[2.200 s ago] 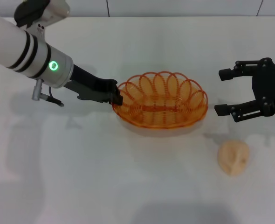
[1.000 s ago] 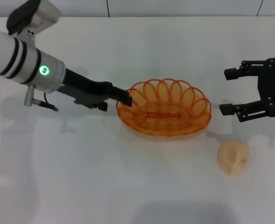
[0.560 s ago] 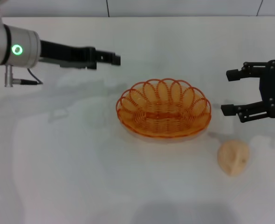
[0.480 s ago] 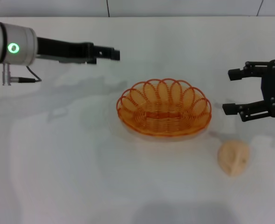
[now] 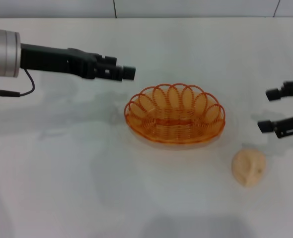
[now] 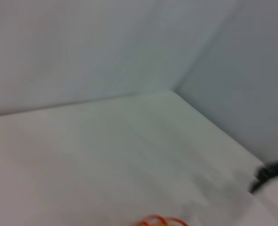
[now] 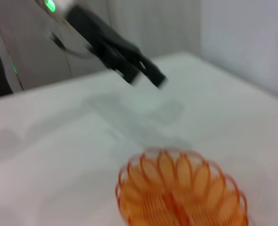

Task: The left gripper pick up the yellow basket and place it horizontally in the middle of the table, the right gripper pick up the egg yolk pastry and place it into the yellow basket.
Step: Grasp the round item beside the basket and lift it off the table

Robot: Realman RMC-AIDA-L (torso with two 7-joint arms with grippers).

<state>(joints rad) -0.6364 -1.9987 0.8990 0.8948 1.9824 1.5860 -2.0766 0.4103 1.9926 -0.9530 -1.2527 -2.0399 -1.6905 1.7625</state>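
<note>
two end effectors hang clear: left end effector looks open, right end effector spread apart. yellow basket sits mid counter, egg yolk pastry just beside, unobstructed.

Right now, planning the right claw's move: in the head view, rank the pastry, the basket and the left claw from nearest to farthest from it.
1. Round pale peach-beige pastry, just below the right claw.
2. Oval orange-yellow wire basket, mid-table.
3. Black left claw, beyond the basket's left end.
</note>
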